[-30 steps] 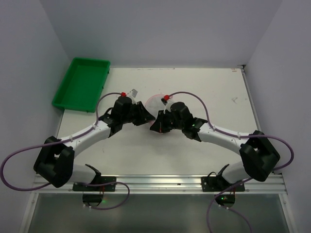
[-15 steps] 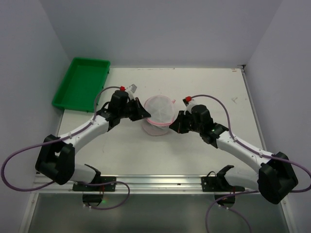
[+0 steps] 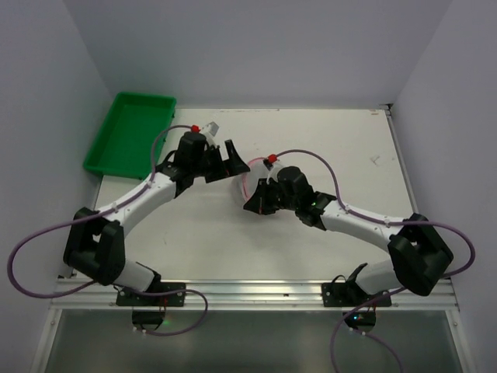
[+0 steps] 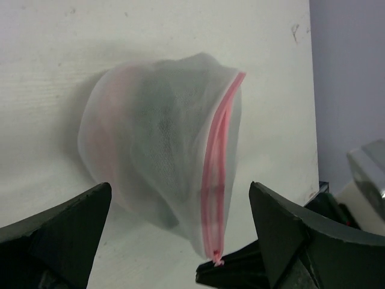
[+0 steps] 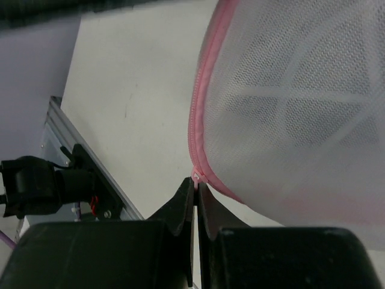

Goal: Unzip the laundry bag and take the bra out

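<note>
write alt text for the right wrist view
The right gripper is pinched shut on the zipper pull at the low end of the pink zipper trim on the laundry bag. The bag's white see-through mesh fills the upper right, with the pale table to the left.

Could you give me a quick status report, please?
Left gripper open, facing laundry bag. Right gripper shut on zipper pull. Zipper looks closed. Nothing in the way.
</note>
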Robot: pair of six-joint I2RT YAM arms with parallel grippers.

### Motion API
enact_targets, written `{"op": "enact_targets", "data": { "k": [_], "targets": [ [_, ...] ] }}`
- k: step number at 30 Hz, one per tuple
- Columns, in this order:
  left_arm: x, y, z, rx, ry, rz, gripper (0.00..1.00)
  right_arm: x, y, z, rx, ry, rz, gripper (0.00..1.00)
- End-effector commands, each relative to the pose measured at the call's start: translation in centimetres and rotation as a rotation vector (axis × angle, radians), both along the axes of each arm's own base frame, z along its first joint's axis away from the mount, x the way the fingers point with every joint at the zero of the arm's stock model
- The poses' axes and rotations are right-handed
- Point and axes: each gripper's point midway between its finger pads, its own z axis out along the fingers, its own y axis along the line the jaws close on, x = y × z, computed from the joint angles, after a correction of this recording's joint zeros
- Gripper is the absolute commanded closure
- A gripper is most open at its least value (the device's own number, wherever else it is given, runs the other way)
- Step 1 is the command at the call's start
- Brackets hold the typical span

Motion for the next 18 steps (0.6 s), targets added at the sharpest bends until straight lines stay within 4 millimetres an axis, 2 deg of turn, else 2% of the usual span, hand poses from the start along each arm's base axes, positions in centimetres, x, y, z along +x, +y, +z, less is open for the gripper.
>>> {"op": "enact_targets", "data": {
  "k": [1,2,3,6,7,8,11,13,14,16,17,18],
  "targets": [
    [-1.8,2.5,0.6,-0.034,0.001,0.137,0.00,2.1,1.9,4.5,0.121,-0.089,-0.029,1.00],
    [-2.8,3.0,-0.3,-0.036,0.013,0.148,0.00,2.1,1.9,4.5,0.113,-0.090,-0.027,1.00],
    [-3.3,2.9,-0.6,-0.045,0.023,0.146,0.04,2.2,1.9,4.4,0.106,-0.092,-0.025,1.00],
    [-4.5,1.9,-1.3,-0.076,0.043,0.110,0.14,2.2,2.2,4.1,0.096,-0.090,-0.016,1.00],
    [-5.0,0.9,-1.3,-0.088,0.036,0.087,0.16,2.1,2.3,4.0,0.095,-0.089,-0.015,1.00],
    [-4.8,0.1,-0.8,-0.116,0.006,0.070,0.19,2.0,2.4,3.8,0.089,-0.085,-0.011,1.00],
    [-5.3,-1.8,-1.0,-0.127,0.020,0.037,0.26,1.8,2.4,3.4,0.067,-0.085,-0.004,1.00],
    [-5.1,-2.5,-0.9,-0.125,0.019,0.039,0.37,1.7,2.1,3.0,0.051,-0.084,-0.005,1.00],
    [-4.8,-2.4,-0.9,-0.123,0.014,0.052,0.49,1.5,2.0,3.0,0.048,-0.086,-0.003,1.00],
    [-4.7,-2.2,-1.2,-0.118,0.021,0.070,0.66,1.3,1.2,2.5,0.023,-0.086,-0.014,1.00],
    [-4.5,-1.9,-1.3,-0.108,0.018,0.085,0.84,1.1,0.8,2.3,0.011,-0.085,-0.017,1.00],
    [-4.6,-1.8,-1.4,-0.102,0.018,0.090,0.93,0.8,0.4,2.6,0.008,-0.090,-0.021,1.00]
  ]
}}
